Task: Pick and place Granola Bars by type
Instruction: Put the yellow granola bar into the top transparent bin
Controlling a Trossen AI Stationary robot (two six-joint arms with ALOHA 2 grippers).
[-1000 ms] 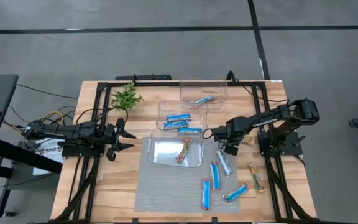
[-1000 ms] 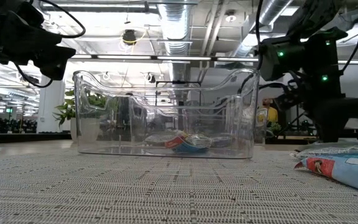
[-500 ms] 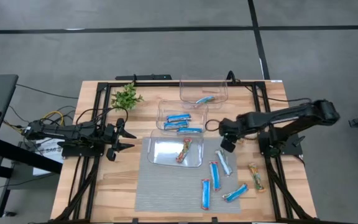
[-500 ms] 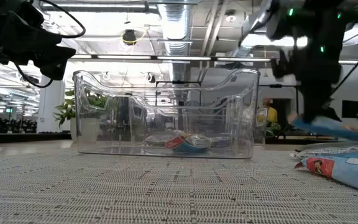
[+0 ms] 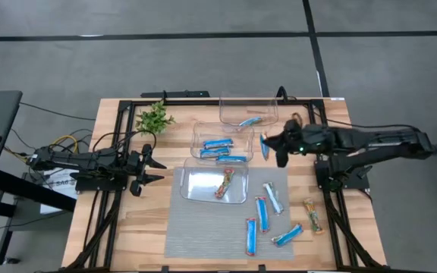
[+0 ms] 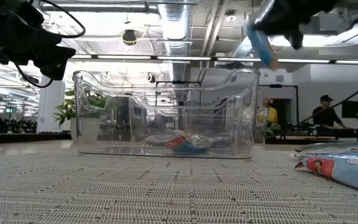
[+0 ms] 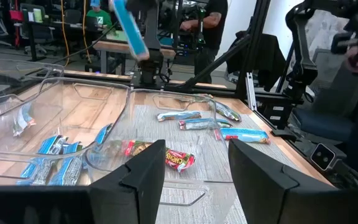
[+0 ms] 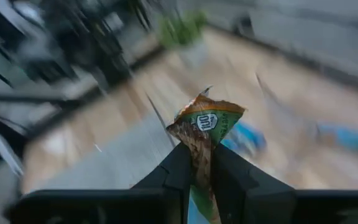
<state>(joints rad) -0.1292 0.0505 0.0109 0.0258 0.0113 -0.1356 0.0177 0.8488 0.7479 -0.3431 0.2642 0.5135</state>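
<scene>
My right gripper (image 5: 271, 144) hangs in the air just right of the middle clear bin (image 5: 222, 144), shut on a bright blue granola bar (image 5: 265, 145). The low view shows that bar (image 6: 263, 42) high above the mat. My left gripper (image 5: 147, 168) waits open at the table's left, and its wrist view shows the spread fingers (image 7: 145, 177). Blue bars lie flat in the middle bin, a red multicolour bar (image 5: 224, 183) in the near bin, and a pale bar (image 5: 249, 120) in the far bin. Several blue bars (image 5: 262, 213) and an orange-brown one (image 5: 312, 214) lie flat on the table's right. My right gripper pinches the bar between its two fingers (image 8: 180, 168). One crimped end (image 8: 205, 121), orange-brown with a green patch, sticks out past the fingertips. The bar is lifted clear and hangs tilted, its free end (image 6: 273, 62) pointing down.
A grey woven mat (image 5: 203, 227) covers the table's near middle, and the near bin (image 5: 192, 184) stands on it. A small green plant (image 5: 154, 117) sits at the far left. Black frame rails run along both table sides. People sit in the room beyond.
My right gripper took a blue bar off the mat to the right of the near bin. It rose with the bar and swung toward the far edge, ending beside the middle bin. The bar went from lying low to hanging clear, high above the bins.
</scene>
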